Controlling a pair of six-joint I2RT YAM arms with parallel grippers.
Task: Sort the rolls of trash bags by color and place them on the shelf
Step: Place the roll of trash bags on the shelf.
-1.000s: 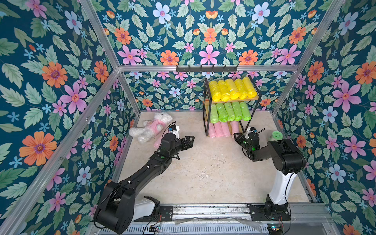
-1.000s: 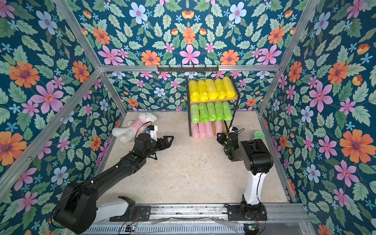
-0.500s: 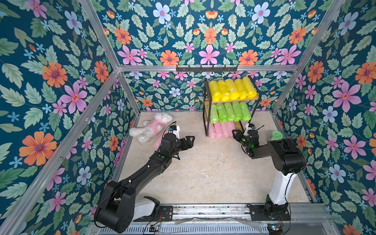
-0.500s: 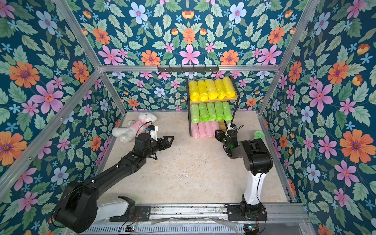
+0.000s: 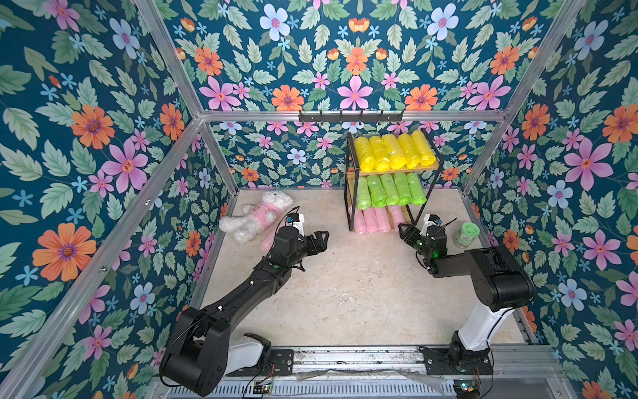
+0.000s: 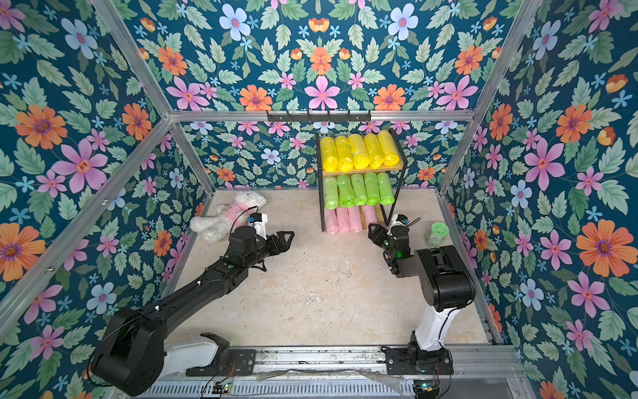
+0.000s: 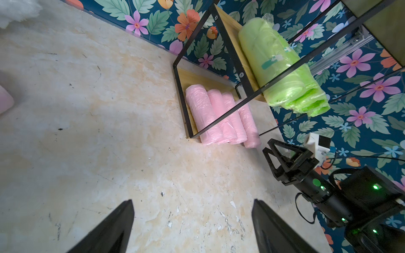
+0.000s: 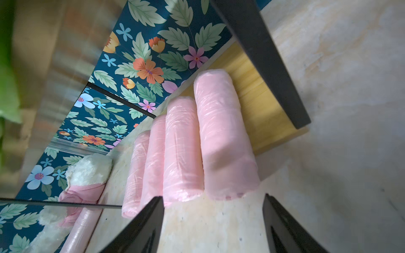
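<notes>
Just beyond parted, empty right gripper (image 8: 213, 198): apparently done shelving fourth pink roll (image 8: 221, 131); next, fetch last roll (image 5: 268, 241) behind open left gripper (image 7: 192, 203).

Five yellow rolls (image 5: 393, 152) lie on the top tier of the one shelf (image 5: 400, 170), up beyond the right claw (image 5: 404, 230). Five green rolls (image 5: 390, 190) fill the tier below. Four pink rolls (image 8: 197, 142) lie side by side just ahead of that claw's tips. One lone pink roll (image 5: 268, 240) lies back beside the wrist of the left claw (image 5: 321, 238). One plush toy (image 5: 257, 216) lies just past that roll. One green-lidded jar (image 5: 466, 235) stands near the right claw's outer side. The shelf has three tiers, and there are two claws.
</notes>
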